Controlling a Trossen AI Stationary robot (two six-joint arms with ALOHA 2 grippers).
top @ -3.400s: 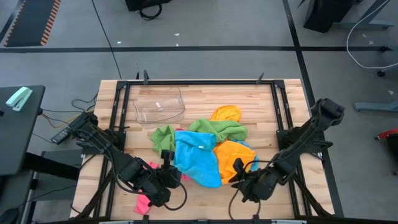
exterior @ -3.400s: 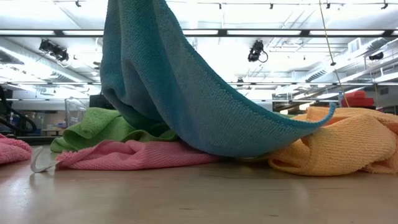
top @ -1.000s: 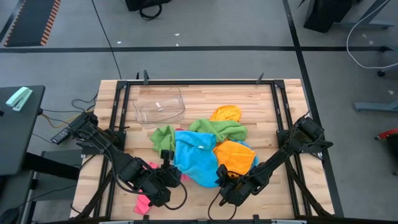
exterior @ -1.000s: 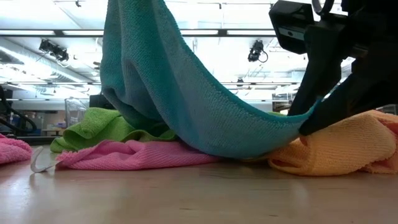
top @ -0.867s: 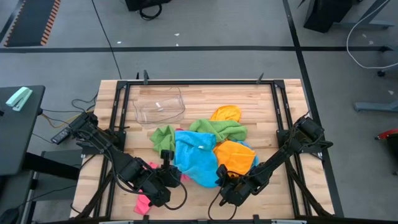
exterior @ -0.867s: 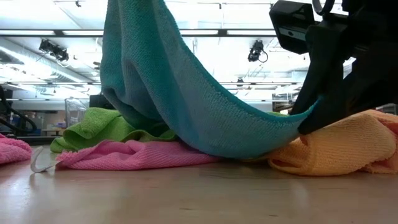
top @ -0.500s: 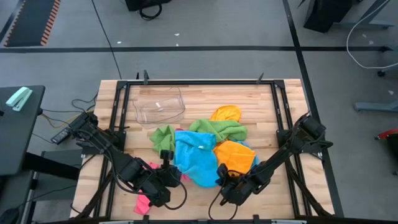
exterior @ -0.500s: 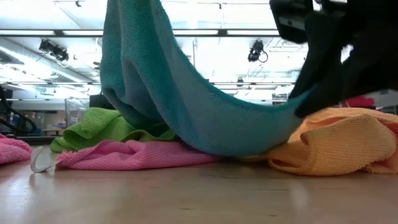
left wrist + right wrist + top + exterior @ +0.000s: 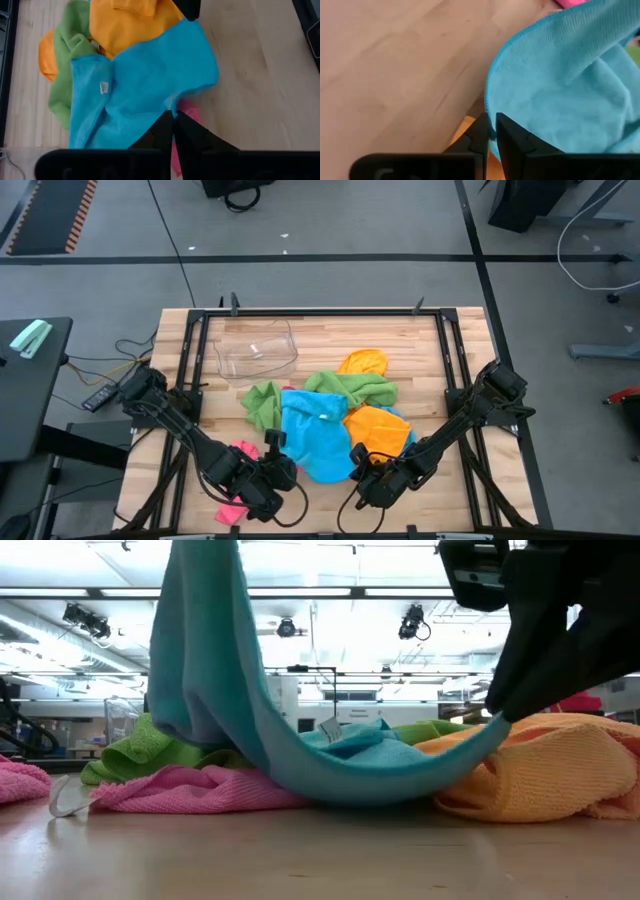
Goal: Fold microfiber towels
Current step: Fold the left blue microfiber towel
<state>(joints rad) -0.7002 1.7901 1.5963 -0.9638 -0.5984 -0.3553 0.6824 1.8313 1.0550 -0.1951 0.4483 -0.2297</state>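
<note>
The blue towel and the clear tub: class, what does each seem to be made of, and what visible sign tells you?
Blue towel: soft napped fabric, probably microfiber; matte, finely looped texture, sags between both grippers. Clear tub: seemingly thin transparent plastic; wood grain shows through, rim glints.

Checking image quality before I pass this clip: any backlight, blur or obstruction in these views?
Low view: bright ceiling lights backlight the scene, so the right end effector is a silhouette and the blue towel blocks the middle. Wrist views: own fingers dark, cloth sharp. High view: even, no glare.
</note>
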